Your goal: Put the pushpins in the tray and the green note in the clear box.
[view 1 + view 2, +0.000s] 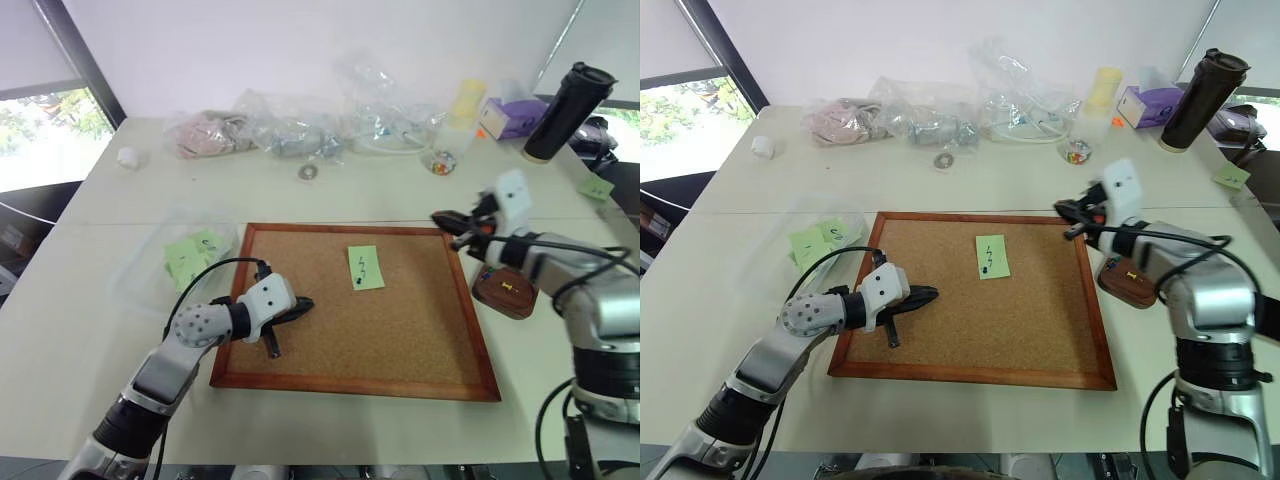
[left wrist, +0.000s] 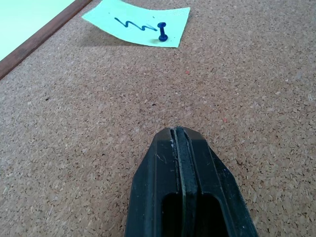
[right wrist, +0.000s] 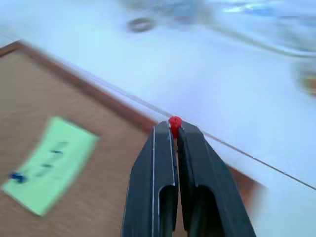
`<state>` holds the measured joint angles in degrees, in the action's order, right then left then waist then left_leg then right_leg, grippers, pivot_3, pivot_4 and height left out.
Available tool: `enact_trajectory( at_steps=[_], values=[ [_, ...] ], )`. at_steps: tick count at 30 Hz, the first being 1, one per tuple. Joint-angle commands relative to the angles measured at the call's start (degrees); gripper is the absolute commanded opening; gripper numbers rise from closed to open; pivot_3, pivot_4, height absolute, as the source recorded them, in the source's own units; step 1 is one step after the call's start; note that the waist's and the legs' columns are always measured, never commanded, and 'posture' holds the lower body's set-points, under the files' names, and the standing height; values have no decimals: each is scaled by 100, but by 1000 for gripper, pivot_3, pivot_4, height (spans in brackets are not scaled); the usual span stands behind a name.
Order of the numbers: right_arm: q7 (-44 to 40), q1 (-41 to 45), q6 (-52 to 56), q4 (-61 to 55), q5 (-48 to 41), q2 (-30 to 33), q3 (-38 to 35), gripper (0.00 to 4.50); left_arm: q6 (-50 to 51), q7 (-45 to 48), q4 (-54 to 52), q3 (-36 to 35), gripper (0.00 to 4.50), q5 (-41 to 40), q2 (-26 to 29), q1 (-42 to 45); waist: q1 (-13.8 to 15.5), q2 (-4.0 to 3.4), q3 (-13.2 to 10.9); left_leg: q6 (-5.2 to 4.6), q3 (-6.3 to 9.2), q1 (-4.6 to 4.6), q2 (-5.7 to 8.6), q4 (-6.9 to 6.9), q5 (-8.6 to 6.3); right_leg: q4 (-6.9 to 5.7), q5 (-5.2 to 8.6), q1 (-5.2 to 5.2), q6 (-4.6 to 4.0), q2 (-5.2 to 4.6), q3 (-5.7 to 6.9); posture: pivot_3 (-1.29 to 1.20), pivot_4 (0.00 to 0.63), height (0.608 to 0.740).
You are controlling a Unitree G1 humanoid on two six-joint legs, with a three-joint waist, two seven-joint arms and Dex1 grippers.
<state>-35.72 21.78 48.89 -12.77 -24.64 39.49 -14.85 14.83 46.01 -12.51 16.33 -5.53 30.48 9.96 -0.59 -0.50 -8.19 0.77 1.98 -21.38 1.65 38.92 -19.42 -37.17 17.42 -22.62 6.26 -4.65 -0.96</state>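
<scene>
Red pushpin (image 3: 174,121) is sitting pinched in the right gripper (image 3: 170,133) near the corkboard's (image 1: 400,330) corner; left gripper (image 2: 179,143) fingers are pressing together, empty.

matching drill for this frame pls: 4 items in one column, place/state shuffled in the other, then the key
Things:
1. red pushpin
2. blue pushpin
3. tray
4. left gripper

Place or state:
A. stuck through the green note on the corkboard
B. shut and empty, over bare cork
C. on the table just off the corkboard's right edge, under the right arm
D. pinched at the tips of the right gripper

Pairs: 1-D, 2-A, 3-C, 4-B
</scene>
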Motion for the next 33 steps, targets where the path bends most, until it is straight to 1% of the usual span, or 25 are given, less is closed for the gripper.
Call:
enact_trajectory(
  at_steps=[1, 3, 5, 8, 17, 19, 21, 22, 23, 25, 26, 27, 30, 33],
  values=[
    [-30, -539, 1, -63, -51, 364, -714, 43, 162, 107, 262, 251, 0, 150, 54, -193, 10, -1, 0, 0, -1, -1, 0, 1, 0, 0, 0, 0, 0, 0, -1, 0, 150, 740],
    [-97, -1054, -227, 171, 165, 641, -953, 43, 131, 117, 332, 272, 0, 155, 19, -144, 8, -1, 0, -2, -2, -2, 0, 3, -1, 1, 0, 2, 0, -1, -2, 0, 150, 740],
    [-151, -1431, -463, 374, 307, 796, -1030, 43, 93, 132, 405, 296, 0, 161, -8, -87, 16, -1, 1, -4, -5, 1, 1, 3, -2, 3, 0, 6, 0, -1, -3, 0, 150, 740],
    [-174, -1674, -701, 616, 367, 816, -1058, 43, 44, 156, 490, 309, 0, 164, -20, -30, 3, -8, 5, -31, -6, 11, 0, 3, -17, 4, 0, 15, 0, 0, -4, 0, 150, 740],
    [-225, -1985, -911, 767, 283, 706, -1076, 43, -73, 197, 617, 317, 0, 205, -42, 22, 21, -15, 9, -33, -5, 21, 0, 13, -17, 2, 0, 30, 0, 3, -6, 0, 150, 740],
    [-226, -1998, -911, 761, 276, 700, -1076, 654, -78, 202, 627, 314, 0, 208, -43, 26, 20, -16, 10, -33, -5, 21, 0, 14, -17, 2, 0, 30, 0, 3, -6, 0, 150, 740],
    [-195, -2024, -954, 816, 324, 690, -1049, 1425, -66, 198, 614, 322, 0, 213, -46, 28, 23, -16, 10, -33, -5, 21, 0, 14, -17, 2, 0, 30, 0, 3, -6, 0, 150, 740],
    [-178, -2033, -956, 837, 338, 688, -1042, 1940, -63, 196, 603, 327, 0, 221, -45, 28, 26, -16, 10, -33, -5, 21, 0, 14, -17, 3, 0, 30, 0, 3, -6, 0, 150, 740],
    [-171, -2045, -968, 847, 346, 690, -1039, 2349, -46, 194, 580, 328, 0, 220, -45, 30, 29, -16, 9, -32, -4, 21, 0, 14, -17, 2, 0, 30, 0, 3, -6, 0, 150, 740],
    [-186, -2065, -966, 835, 317, 690, -1054, 3578, -2, 188, 533, 319, 0, 209, -45, 36, 28, -16, 9, -32, -5, 20, 0, 14, -17, 3, 0, 30, 0, 3, -6, 0, 150, 740],
    [-195, -2074, -967, 828, 302, 689, -1061, 4106, 13, 186, 519, 315, 0, 205, -45, 38, 28, -16, 10, -32, -4, 20, 0, 14, -17, 4, 0, 30, 0, 3, -6, 0, 150, 740],
    [-202, -2089, -969, 817, 296, 691, -1064, 4433, 13, 184, 514, 315, 0, 209, -42, 38, 28, -16, 10, -32, -4, 20, 1, 14, -17, 3, 0, 30, 0, 3, -6, 0, 150, 740],
    [-283, -2105, -887, 628, 124, 677, -1136, 4433, 7, 184, 514, 316, 0, 219, -34, 37, 29, -16, 9, -33, -4, 20, 0, 14, -17, 3, 0, 30, 0, 3, -6, 0, 150, 740],
    [-453, -2008, -736, 131, -292, 610, -1151, 4433, -6, 190, 549, 304, 0, 216, -30, 51, 26, -16, 10, -33, -4, 20, 0, 14, -17, 4, 0, 30, 0, 3, -6, 0, 150, 740]
  ],
)
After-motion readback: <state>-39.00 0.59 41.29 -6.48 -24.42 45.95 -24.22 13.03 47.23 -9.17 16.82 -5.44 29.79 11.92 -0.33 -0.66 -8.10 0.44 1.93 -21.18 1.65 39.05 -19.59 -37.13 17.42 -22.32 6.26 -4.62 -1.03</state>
